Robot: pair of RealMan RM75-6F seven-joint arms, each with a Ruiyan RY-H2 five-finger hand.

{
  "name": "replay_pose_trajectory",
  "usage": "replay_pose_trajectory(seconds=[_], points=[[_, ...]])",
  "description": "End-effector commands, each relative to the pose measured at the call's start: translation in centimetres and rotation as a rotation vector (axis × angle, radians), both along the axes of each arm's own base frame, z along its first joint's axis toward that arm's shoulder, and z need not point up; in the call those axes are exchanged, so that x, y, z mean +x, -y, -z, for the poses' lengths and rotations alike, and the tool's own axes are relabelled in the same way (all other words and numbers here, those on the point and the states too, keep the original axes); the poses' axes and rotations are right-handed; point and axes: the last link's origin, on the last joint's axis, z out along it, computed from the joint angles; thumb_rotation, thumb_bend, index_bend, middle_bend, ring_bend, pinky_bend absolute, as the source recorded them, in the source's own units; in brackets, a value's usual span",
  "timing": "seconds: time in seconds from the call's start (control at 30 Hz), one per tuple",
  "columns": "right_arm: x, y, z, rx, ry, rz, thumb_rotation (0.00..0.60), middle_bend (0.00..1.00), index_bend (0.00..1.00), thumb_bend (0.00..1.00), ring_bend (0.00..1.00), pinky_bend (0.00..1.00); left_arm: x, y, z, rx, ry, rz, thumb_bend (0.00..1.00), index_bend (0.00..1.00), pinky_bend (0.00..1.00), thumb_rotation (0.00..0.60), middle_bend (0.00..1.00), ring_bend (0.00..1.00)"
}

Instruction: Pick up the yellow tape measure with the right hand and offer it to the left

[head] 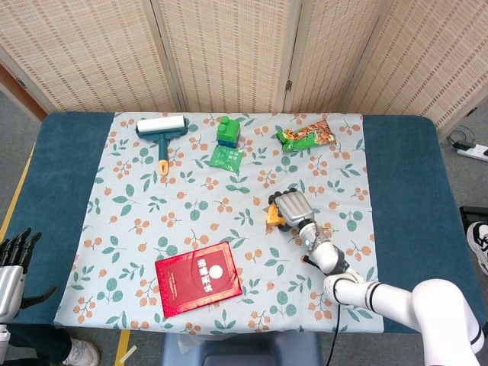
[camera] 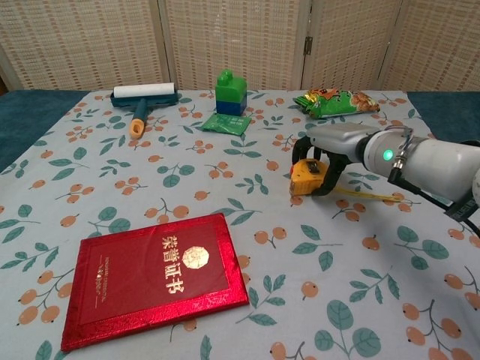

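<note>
The yellow tape measure (head: 274, 218) (camera: 305, 177) lies on the floral cloth right of centre, with a short length of its blade (camera: 369, 196) pulled out to the right. My right hand (head: 293, 207) (camera: 331, 148) lies over it. The fingers curl down over the far side and the thumb presses the near right side, so the hand grips the case while it rests on the cloth. My left hand (head: 12, 263) hangs off the table's near left corner with its fingers spread and nothing in it. The chest view does not show it.
A red booklet (head: 198, 278) (camera: 154, 277) lies at the front left of the cloth. Along the far edge sit a lint roller (head: 162, 131) (camera: 142, 95), a green block (head: 227, 130) (camera: 231, 90), a green packet (head: 226, 158) and a snack bag (head: 306, 136) (camera: 336, 102).
</note>
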Motion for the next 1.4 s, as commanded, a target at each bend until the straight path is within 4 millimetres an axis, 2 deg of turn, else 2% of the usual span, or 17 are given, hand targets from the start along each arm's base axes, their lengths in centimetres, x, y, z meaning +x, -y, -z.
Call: replay_pose_trajectory(seconds=[0.03,0.17,0.27,0.37,0.6,0.77,0.9,1.13,1.27,1.4], points=[[0.0,0.0,0.1,-0.006,0.002,-0.001,0.600,0.34,0.40,0.32,0.34,0.22,0.1,-0.1,0.0,0.002,0.005,0.003,0.14,0.11,0.00,0.600,0.05,0.04],[0.0,0.0,-0.1,-0.029,0.041,0.013,0.600,0.44,0.54,0.41,0.42,0.26,0.8,-1.1,0.3,0.012,0.035,0.043,0.14,0.12,0.00,0.600,0.05,0.05],[0.2,-0.2,-0.7,-0.043,0.102,0.029,0.600,0.49,0.60,0.43,0.46,0.27,2.1,-2.5,0.8,0.002,0.114,0.092,0.14,0.13,0.00,0.600,0.06,0.06],[0.6,-0.6,-1.5,-0.049,0.171,0.041,0.600,0.50,0.61,0.43,0.47,0.28,3.7,-4.2,1.4,-0.024,0.214,0.137,0.15,0.14,0.00,0.600,0.07,0.08],[2.7,-2.6,-2.8,0.008,0.421,0.103,0.600,0.51,0.62,0.43,0.49,0.28,9.6,-8.3,3.7,-0.117,0.335,0.297,0.15,0.15,0.00,0.600,0.07,0.07],[4.7,-3.5,-3.1,0.036,0.566,0.101,0.600,0.51,0.63,0.43,0.48,0.28,13.4,-9.7,5.9,-0.166,0.380,0.385,0.15,0.15,0.00,0.600,0.07,0.07],[6.5,-4.0,-2.7,0.068,0.688,0.099,0.600,0.52,0.63,0.43,0.49,0.28,16.2,-10.6,7.5,-0.200,0.374,0.437,0.15,0.14,0.00,0.600,0.07,0.07],[9.5,-4.6,-0.6,0.087,0.863,0.085,0.600,0.52,0.63,0.43,0.50,0.30,19.7,-11.7,8.6,-0.195,0.391,0.496,0.15,0.11,0.00,0.600,0.07,0.06],[10.5,-4.7,0.7,0.106,0.899,0.077,0.600,0.53,0.63,0.43,0.50,0.30,20.9,-11.8,9.0,-0.224,0.377,0.518,0.30,0.10,0.00,0.600,0.07,0.06],[11.3,-4.9,1.7,0.118,0.949,0.072,0.600,0.53,0.63,0.43,0.50,0.30,21.7,-11.9,9.5,-0.236,0.343,0.536,0.31,0.08,0.00,0.600,0.07,0.06]])
